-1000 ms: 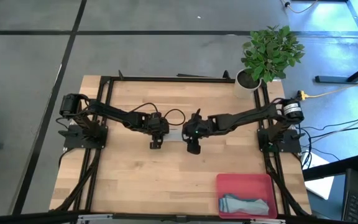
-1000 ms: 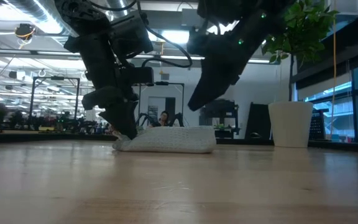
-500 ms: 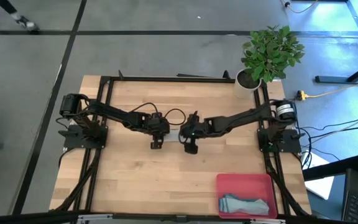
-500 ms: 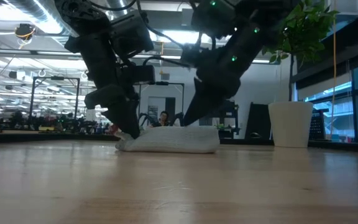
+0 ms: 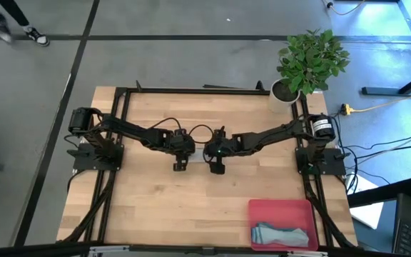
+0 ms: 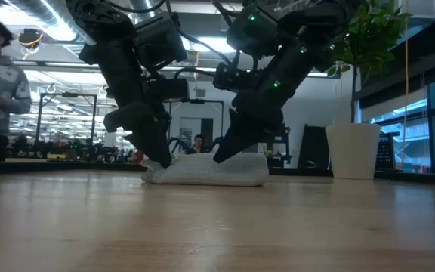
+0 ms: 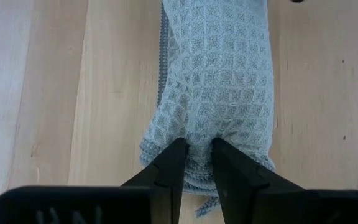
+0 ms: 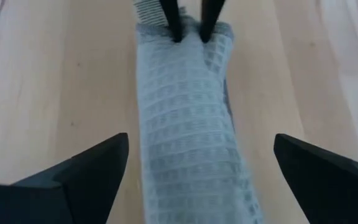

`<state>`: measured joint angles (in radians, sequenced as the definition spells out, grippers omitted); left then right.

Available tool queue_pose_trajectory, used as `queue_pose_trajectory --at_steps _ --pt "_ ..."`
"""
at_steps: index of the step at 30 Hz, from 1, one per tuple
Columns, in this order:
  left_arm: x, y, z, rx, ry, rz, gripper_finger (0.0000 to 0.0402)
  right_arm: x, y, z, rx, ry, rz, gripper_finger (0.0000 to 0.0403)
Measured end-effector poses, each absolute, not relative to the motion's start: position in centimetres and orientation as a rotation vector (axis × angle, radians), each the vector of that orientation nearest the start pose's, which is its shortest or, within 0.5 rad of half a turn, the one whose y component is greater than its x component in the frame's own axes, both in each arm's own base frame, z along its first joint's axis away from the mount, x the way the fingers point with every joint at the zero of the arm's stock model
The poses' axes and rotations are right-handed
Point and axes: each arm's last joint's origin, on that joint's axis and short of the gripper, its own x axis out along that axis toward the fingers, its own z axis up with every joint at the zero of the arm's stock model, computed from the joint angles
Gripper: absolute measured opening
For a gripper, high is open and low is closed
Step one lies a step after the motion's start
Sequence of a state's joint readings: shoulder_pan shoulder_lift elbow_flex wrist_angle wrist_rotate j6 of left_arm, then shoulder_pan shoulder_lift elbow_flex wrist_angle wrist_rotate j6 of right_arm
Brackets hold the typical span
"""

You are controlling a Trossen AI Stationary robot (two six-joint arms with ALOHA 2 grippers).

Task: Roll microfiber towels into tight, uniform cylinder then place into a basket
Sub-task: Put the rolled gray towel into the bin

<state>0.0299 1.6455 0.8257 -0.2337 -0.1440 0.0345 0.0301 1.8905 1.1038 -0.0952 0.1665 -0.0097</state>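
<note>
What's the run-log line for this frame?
phase: rolling | left gripper: shut on rolled towel end | right gripper: open, straddling towel's middle | basket: one towel inside

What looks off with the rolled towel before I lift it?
The towel roll is uneven: at the end pinched by the left gripper, loose edge layers and a thread stick out. The right gripper straddles the middle, open. The roll in the basket lies slightly askew.

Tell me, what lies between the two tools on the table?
The rolled grey-green towel. In the low view the left tool pinches one end, and the open right tool straddles the middle.
</note>
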Motion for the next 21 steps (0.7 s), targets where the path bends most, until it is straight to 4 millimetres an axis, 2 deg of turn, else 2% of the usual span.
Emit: queue_pose_trajectory --at_steps 21 --pt "29.84 1.32 14.50 0.091 1.053 0.140 0.0074 38.18 0.62 14.70 -0.116 0.867 -0.102 0.0399"
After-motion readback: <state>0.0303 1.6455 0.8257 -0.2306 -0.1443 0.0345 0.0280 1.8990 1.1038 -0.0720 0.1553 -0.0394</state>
